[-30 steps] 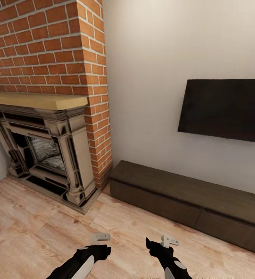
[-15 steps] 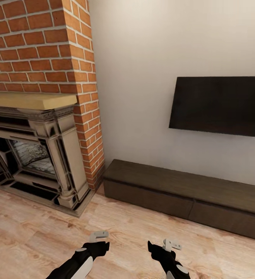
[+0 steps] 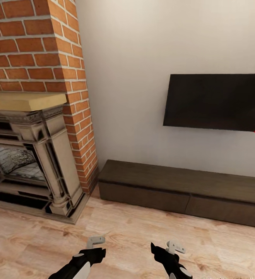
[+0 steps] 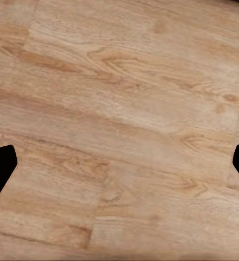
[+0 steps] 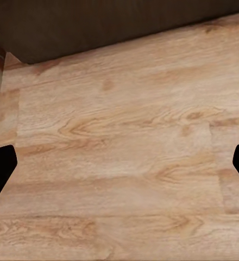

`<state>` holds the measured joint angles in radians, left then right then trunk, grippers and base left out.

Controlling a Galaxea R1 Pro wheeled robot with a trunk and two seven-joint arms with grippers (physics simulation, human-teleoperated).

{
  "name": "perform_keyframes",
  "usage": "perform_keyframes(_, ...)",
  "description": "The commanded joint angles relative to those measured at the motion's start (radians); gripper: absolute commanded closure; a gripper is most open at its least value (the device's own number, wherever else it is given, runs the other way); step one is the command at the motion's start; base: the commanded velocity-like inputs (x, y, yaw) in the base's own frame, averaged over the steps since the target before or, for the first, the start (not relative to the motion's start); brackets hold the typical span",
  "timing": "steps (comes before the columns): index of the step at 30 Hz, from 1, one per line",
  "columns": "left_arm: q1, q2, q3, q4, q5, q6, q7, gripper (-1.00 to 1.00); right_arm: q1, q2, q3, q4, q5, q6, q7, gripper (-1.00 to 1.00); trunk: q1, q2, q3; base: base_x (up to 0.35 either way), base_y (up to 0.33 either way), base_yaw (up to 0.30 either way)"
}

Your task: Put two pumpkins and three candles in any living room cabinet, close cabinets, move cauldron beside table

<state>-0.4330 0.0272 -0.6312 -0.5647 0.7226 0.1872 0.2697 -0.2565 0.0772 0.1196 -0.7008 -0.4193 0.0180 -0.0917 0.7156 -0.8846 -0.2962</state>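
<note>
Cabinet (image 3: 181, 190) in the living room stands shut along the far wall as the robot faces it with both arms held low and forward. Left hand (image 3: 95, 241) and right hand (image 3: 175, 246) each hang over bare plank floor (image 3: 127, 228) with nothing in their grasp; in each wrist view the two dark fingertips (image 4: 0, 166) sit at opposite edges of the picture, so the fingers look spread wide, with plain wood grain between them. Past the right hand (image 5: 119, 168), that wrist view catches the dark front of the cabinet (image 5: 114, 22) just beyond the planks. Farther out, the long low brown unit runs beneath a black wall television (image 3: 214, 102), its two flat drawer fronts flush and closed, its top bare. To its left rises a red brick chimney (image 3: 38, 50) over an ornate stone fireplace (image 3: 30, 159) with a pale wooden mantel (image 3: 23, 100). No pumpkins, candles, cauldron or worktop appear, so the step in hand reads as an approach to the storage unit, apparently before anything has been stowed. A likely next move is to close in on the cabinet and pull a drawer front open, or to go and fetch the first item. No brand, label or legible writing is visible anywhere; a tiny red dot glows at the television's lower right corner.
</note>
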Motion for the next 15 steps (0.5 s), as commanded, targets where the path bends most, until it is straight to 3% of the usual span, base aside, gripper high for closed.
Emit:
perform_keyframes(1,-0.001,0.002,-0.008,0.002,0.008,-0.004,0.008,-1.0,0.0,0.0,0.001,-0.002,-0.009,0.002,-0.008,-1.0,0.0,-0.001,-0.002,0.135,0.281,-0.226)
perform_keyframes(6,-0.001,0.001,-0.008,0.02,0.003,-0.025,-0.001,-1.0,0.0,0.0,-0.037,-0.002,-0.009,0.003,-0.005,-1.0,0.0,-0.001,-0.007,0.162,0.273,-0.236)
perform_keyframes(15,0.0,0.0,-0.008,0.03,-0.002,-0.036,-0.038,-1.0,0.0,0.001,-0.045,-0.002,-0.008,0.003,-0.005,-1.0,0.0,-0.001,-0.014,0.213,0.247,-0.245)
